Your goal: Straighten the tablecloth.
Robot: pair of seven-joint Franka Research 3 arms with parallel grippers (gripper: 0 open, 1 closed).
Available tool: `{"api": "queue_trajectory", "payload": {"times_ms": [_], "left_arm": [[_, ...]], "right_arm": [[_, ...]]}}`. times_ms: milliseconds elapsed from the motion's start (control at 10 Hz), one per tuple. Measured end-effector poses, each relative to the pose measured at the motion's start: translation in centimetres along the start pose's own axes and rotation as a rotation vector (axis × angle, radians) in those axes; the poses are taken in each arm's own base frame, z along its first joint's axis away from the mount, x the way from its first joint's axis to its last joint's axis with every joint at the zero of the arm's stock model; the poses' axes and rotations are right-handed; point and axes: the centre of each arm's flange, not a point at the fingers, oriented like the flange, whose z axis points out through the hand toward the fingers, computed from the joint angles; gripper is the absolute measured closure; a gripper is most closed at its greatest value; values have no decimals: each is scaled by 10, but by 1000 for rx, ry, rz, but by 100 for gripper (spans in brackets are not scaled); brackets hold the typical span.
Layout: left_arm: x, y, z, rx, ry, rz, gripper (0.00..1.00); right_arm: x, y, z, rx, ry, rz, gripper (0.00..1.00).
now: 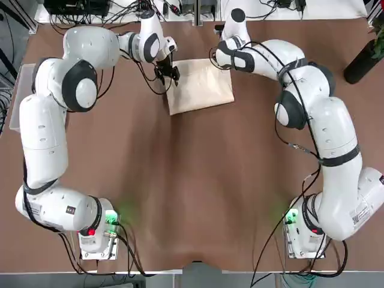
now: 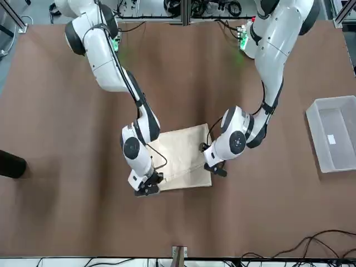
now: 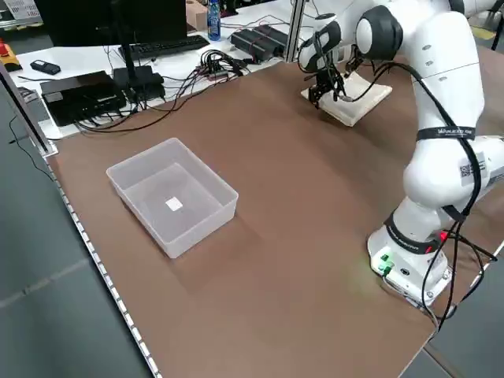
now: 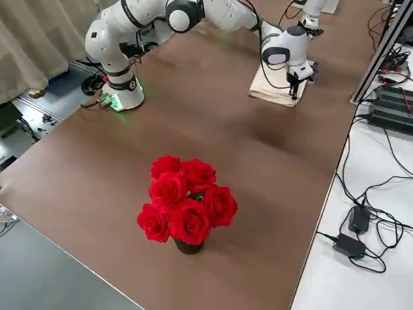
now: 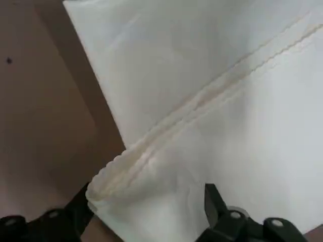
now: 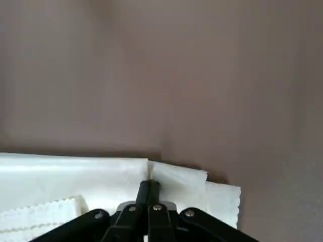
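Right tool (image 6: 149,187) pinching tablecloth (image 1: 201,85) corner

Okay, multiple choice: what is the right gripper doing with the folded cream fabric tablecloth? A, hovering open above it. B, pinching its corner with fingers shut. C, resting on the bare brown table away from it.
B: the right gripper has its fingers closed together on a corner of the folded cream fabric tablecloth, as the right wrist view shows.

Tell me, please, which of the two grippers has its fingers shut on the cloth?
The right gripper: its fingers are pinched together on the cloth edge. The left gripper has its fingers apart, straddling a corner.
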Motion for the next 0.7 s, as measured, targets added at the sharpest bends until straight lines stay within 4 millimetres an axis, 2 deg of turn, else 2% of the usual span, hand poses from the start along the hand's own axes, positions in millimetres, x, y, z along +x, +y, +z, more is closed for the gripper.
{"api": "queue_trajectory", "payload": {"times_ms": [200, 300, 500, 600, 700], "left_arm": [[2, 0, -2, -2, 12, 3, 19], [4, 0, -6, -3, 21, 6, 38], [7, 3, -11, -5, 32, 10, 68], [7, 4, -11, -5, 32, 12, 82], [7, 4, -12, -5, 34, 11, 89]], "right_arm": [[0, 0, 0, 0, 0, 0, 98], [0, 0, 0, 0, 0, 0, 98], [0, 0, 0, 0, 1, 0, 98], [0, 0, 0, 0, 2, 0, 98], [0, 0, 0, 0, 2, 0, 98]]}}
